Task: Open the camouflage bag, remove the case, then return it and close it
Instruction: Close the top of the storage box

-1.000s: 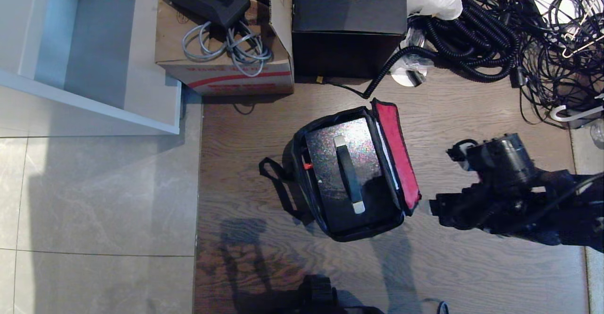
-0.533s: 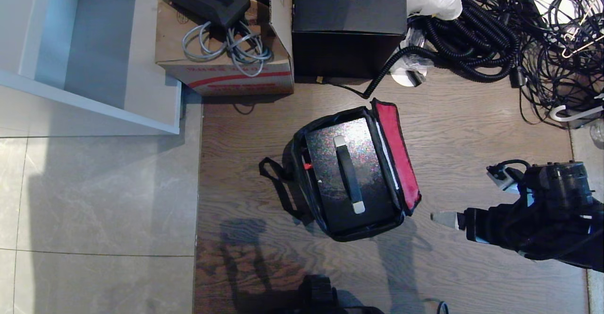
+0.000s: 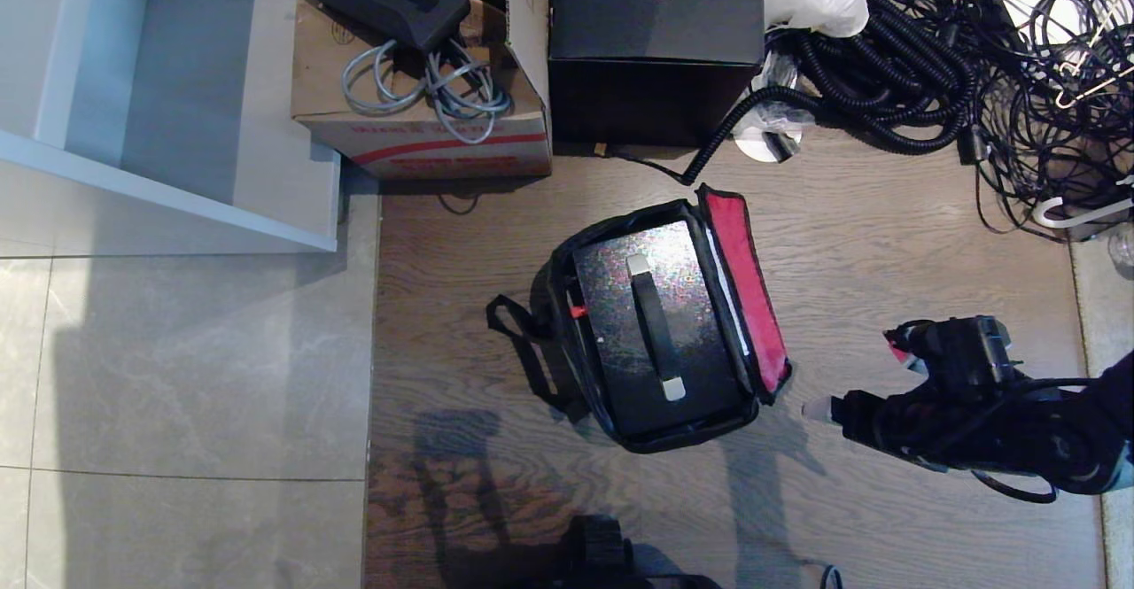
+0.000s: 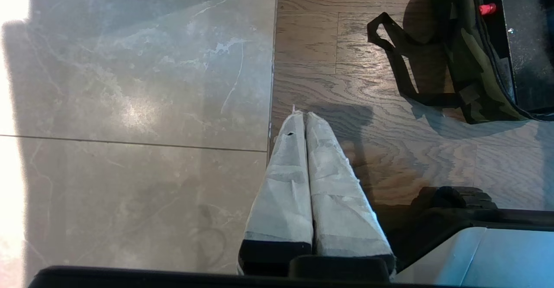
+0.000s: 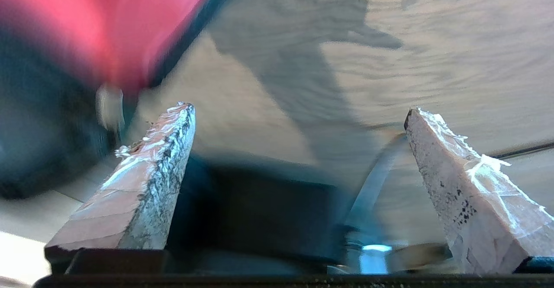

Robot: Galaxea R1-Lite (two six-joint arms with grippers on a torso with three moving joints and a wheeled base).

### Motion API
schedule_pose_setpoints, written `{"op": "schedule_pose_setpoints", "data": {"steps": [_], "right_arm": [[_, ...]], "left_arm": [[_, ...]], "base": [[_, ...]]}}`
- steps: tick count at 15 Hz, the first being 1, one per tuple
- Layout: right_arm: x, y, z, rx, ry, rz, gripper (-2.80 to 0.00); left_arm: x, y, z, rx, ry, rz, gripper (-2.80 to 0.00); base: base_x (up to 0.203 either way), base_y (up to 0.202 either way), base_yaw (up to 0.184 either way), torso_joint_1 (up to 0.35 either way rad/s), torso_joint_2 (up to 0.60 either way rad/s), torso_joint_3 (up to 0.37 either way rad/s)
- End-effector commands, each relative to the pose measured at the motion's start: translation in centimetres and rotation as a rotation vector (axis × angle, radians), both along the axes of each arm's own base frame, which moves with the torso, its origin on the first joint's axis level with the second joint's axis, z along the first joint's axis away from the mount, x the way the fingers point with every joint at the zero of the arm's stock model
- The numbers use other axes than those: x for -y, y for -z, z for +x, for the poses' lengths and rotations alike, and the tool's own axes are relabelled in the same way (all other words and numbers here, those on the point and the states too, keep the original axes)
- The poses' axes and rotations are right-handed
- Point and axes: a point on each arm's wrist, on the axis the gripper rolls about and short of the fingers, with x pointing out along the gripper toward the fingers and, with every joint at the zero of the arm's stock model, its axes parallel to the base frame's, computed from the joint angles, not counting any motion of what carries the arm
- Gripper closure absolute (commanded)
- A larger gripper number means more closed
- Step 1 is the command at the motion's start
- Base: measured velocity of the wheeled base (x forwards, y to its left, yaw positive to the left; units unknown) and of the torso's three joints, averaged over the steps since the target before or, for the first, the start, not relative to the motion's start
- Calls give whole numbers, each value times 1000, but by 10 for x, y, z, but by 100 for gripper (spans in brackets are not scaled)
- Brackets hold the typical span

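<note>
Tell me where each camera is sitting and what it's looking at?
Head view: up on the robot's head, looking down at the camouflage bag with the case inside; the right gripper shows beside the red lid.
Left wrist view: behind the left gripper, shut, facing the floor where grey tile meets wood.
Right wrist view: behind the right gripper's open fingers, facing the floor beside the blurred red lid.
Shared: head and left wrist views both show the bag's black strap.

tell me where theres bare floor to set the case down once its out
Bare wood lies between the camouflage bag and the right end effector, and grey tile left of its strap. Behind it, the cardboard box, black box and cables crowd the floor.
</note>
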Motion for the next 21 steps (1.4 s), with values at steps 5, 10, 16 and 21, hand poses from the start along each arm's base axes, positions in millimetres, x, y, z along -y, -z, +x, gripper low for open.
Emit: {"op": "schedule_pose_setpoints", "data": {"steps": [5,10,16,21], "right_arm": [[-11,41,62,-59,310,268,-280],[-17,43,62,-53,293,206,-280],[1,31,41,-20,77,-159,-280],[-11,38,27,-19,-126,-422,-280]], "left_arm": [[0,0,0,0,0,0,0],[0,0,0,0,0,0,0],[0,0,0,1,-1,0,0],[0,0,0,0,-1,0,0]], "base": [[0,0,0,0,0,0],[0,0,0,0,0,0],[0,0,0,0,0,0],[0,0,0,0,0,0]]}}
